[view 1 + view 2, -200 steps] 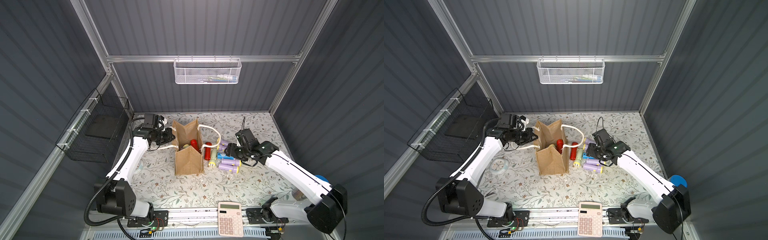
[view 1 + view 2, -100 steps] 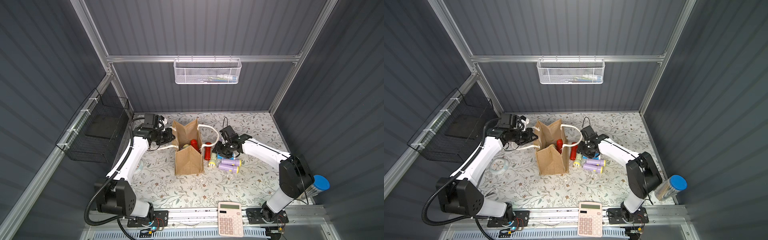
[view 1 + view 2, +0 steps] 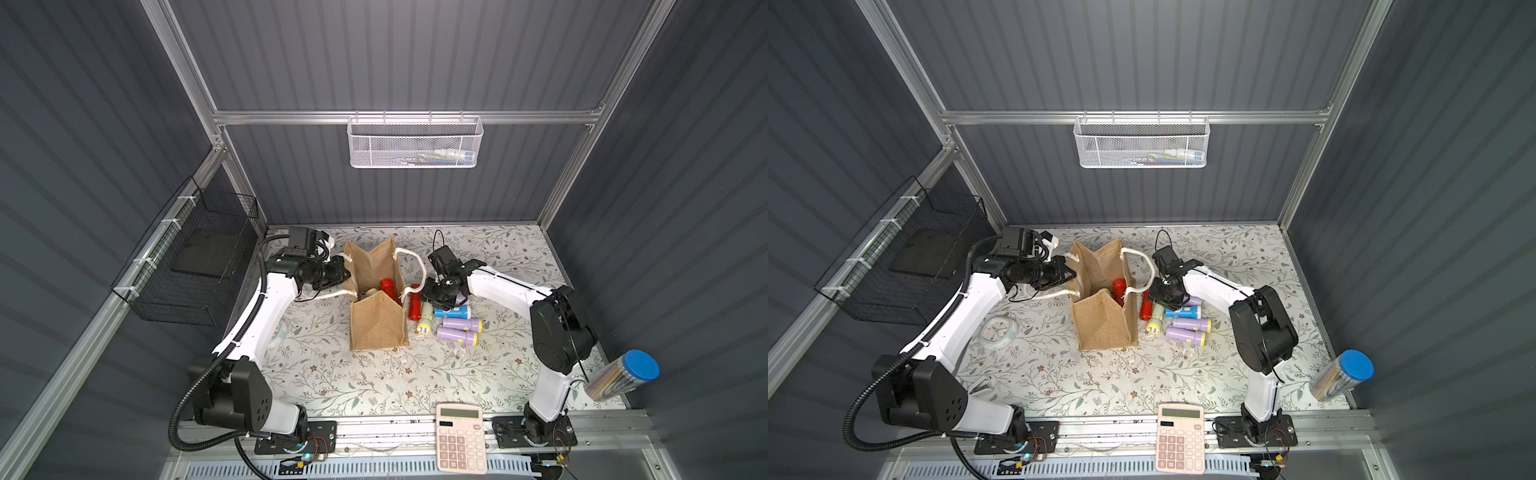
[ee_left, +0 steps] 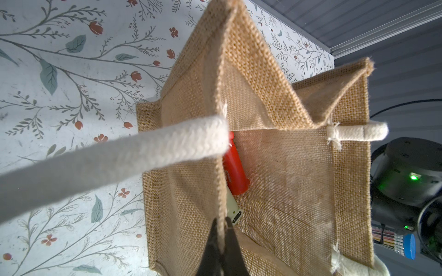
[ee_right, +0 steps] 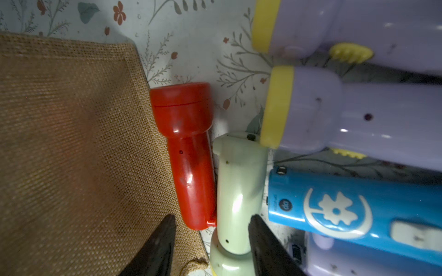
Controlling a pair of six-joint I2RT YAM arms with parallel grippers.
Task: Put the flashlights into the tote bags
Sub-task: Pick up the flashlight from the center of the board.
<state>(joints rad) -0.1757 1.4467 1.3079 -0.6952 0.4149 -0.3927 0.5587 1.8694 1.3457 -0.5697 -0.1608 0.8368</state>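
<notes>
Now the right pincer (image 5: pixel 212 216) is found closer to the tote bag (image 3: pixel 378 328) than a second ago, when it was held out over the lilac flashlights (image 5: pixel 358 114). Its arm is folded up high, and a clear tube (image 3: pixel 623 376) with a blue cap is laid bare at the edge of the tabletop (image 3: pixel 374 386). Its jaws are narrowed yet released, set astride the loose pale green flashlight (image 5: pixel 239 181) and the tail of the loose red flashlight (image 5: pixel 186 143), with nothing seen gripped. The left pincer (image 4: pixel 221 229) is kept clenched on the bag's jute rim, unchanged. One bag is counted, upright, with two rope handles (image 4: pixel 119 157). Nine flashlights are counted: two red, two pale green, four lilac, one blue flashlight (image 5: pixel 346 203). The bagged red flashlight (image 4: pixel 233 172) and the bagged pale green flashlight (image 4: pixel 233 210) are lodged inside the bag; the other seven are laid on the tabletop just beside it.
</notes>
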